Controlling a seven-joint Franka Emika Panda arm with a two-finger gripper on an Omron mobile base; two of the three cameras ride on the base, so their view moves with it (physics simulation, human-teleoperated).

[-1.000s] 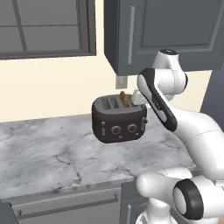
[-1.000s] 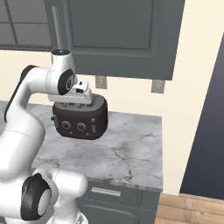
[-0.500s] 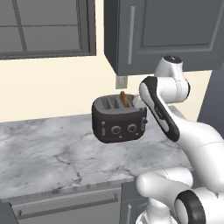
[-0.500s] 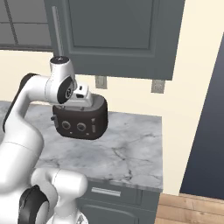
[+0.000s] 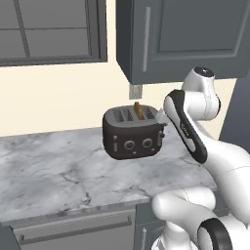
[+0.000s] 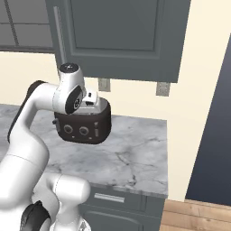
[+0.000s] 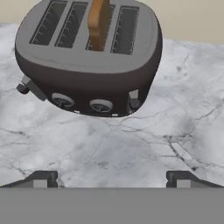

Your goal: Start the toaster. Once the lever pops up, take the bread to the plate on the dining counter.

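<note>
Left base view: toaster (image 5: 133, 134) on marble counter (image 5: 53, 171) under wall cabinet (image 5: 190, 36); bread (image 5: 138, 110) upright in slot, top sticking out.
Right base view: arm's wrist in front of toaster (image 6: 85, 126).
Hand view: gripper (image 7: 112, 179) jaws spread wide, nothing between; toaster (image 7: 87, 57) well ahead, bread (image 7: 99, 22) in 3rd slot; lever (image 7: 133, 98) on rt front corner.

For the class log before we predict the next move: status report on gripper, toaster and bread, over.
Gripper open, empty, above the marble counter, short of the toaster. Bread upright, sticking out of a top slot. Nothing between gripper and toaster.
</note>
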